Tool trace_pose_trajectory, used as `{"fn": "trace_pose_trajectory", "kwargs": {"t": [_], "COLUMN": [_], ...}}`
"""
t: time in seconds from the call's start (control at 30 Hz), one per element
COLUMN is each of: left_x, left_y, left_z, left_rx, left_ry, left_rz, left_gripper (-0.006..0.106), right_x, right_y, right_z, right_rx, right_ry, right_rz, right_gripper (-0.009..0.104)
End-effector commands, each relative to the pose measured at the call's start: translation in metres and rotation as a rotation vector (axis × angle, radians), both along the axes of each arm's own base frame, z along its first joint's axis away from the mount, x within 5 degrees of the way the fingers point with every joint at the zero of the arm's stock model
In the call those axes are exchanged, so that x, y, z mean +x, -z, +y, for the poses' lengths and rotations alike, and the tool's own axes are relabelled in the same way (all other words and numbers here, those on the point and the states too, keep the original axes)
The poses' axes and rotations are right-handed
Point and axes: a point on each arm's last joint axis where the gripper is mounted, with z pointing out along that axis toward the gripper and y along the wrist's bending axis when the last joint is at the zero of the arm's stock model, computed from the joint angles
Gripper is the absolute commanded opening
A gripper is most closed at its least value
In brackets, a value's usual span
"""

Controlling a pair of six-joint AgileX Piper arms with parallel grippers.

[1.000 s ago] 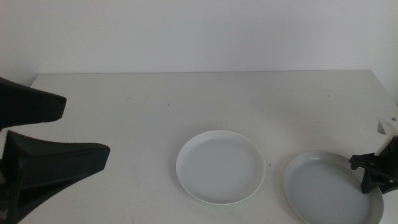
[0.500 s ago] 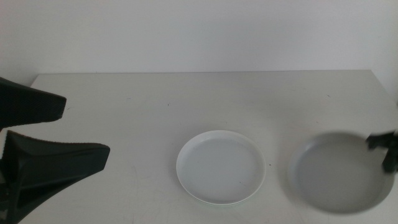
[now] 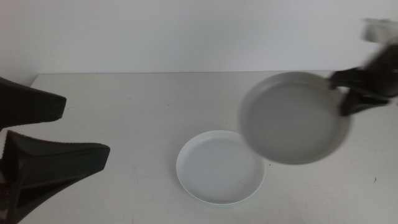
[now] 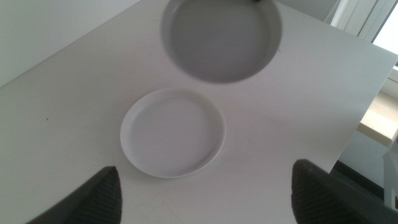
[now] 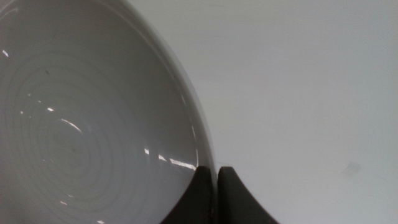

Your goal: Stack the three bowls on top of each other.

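Note:
A white bowl (image 3: 221,167) (image 4: 173,132) rests on the table, a little right of centre and near the front. A larger grey bowl (image 3: 292,118) (image 4: 221,37) (image 5: 81,124) hangs tilted in the air, behind and to the right of the white one, overlapping its far right rim in the middle view. My right gripper (image 3: 344,93) (image 5: 216,171) is shut on the grey bowl's right rim. My left gripper (image 3: 87,132) (image 4: 208,180) waits open at the left side, well apart from both bowls.
The white table (image 3: 124,99) runs back to a plain wall. Its edge (image 4: 367,106) shows in the left wrist view, with a drop beyond it. A small dark speck (image 3: 166,105) marks the tabletop.
The right gripper has lifted the grey bowl off the table at the front right and carried it up and to the left, toward the white bowl. The left arm has stayed still.

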Motion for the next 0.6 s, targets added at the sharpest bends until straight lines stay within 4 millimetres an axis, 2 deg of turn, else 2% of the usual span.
{"fn": "trace_pose_trajectory", "kwargs": {"t": [0.0, 0.17, 0.3, 0.4, 0.57], "left_x": [0.0, 0.0, 0.0, 0.0, 0.0], "left_y": [-0.015, -0.015, -0.015, -0.015, -0.014], "left_z": [-0.001, -0.001, -0.001, -0.001, -0.001], "left_rx": [-0.079, -0.079, -0.079, -0.079, -0.078], "left_ry": [-0.008, -0.008, -0.008, -0.008, -0.008], "left_rz": [-0.055, -0.055, -0.055, -0.055, -0.056], "left_gripper": [0.105, 0.105, 0.105, 0.105, 0.105], "right_x": [0.004, 0.024, 0.035, 0.041, 0.051], "right_y": [-0.016, 0.003, 0.023, 0.041, 0.067], "right_z": [0.025, 0.074, 0.103, 0.116, 0.122], "right_rx": [0.03, 0.035, 0.027, 0.022, 0.014], "right_ry": [-0.049, -0.152, -0.214, -0.233, -0.233], "right_rz": [-0.062, -0.027, 0.017, 0.057, 0.104], "right_gripper": [-0.001, -0.001, -0.001, -0.001, -0.001]}}
